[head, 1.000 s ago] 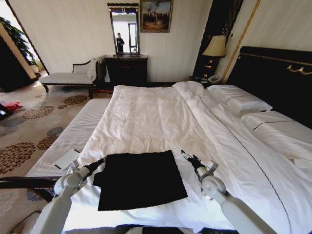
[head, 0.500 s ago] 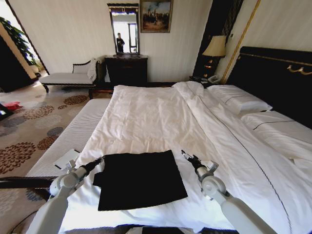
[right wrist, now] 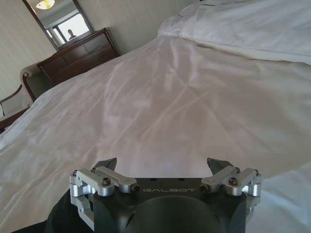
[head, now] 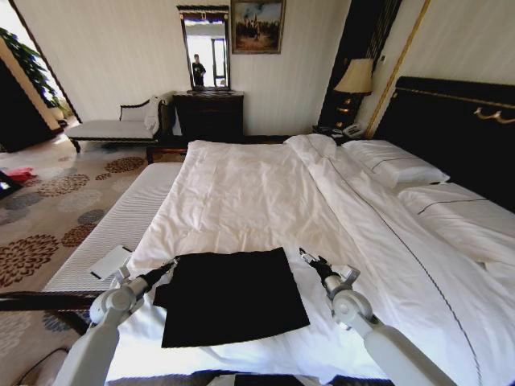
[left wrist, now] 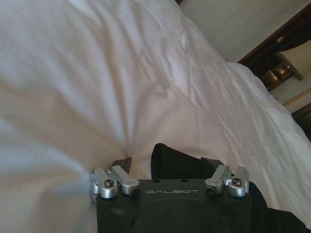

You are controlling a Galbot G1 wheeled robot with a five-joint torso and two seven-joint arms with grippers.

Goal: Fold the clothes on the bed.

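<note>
The clothes are one black T-shirt [head: 229,296], folded into a flat rectangle near the foot of the bed's white duvet [head: 241,193]. My left gripper [head: 165,269] is open at the shirt's far left corner. In the left wrist view a black fold [left wrist: 182,165] lies between the left gripper's [left wrist: 166,162] spread fingers. My right gripper [head: 310,259] hovers open just past the shirt's far right corner, over bare duvet [right wrist: 165,107]. In the right wrist view the right gripper [right wrist: 163,164] has nothing between its fingers, and a bit of the shirt [right wrist: 60,218] shows beside it.
White pillows [head: 394,165] and a dark headboard [head: 459,129] are at the right. A flat white object [head: 109,261] lies on the ribbed strip left of the duvet. A dresser [head: 209,112], a chaise [head: 113,127] and a lamp [head: 354,76] stand beyond the bed.
My left arm drew slightly outward and came back to the shirt's corner. The shirt and the right arm have not moved.
</note>
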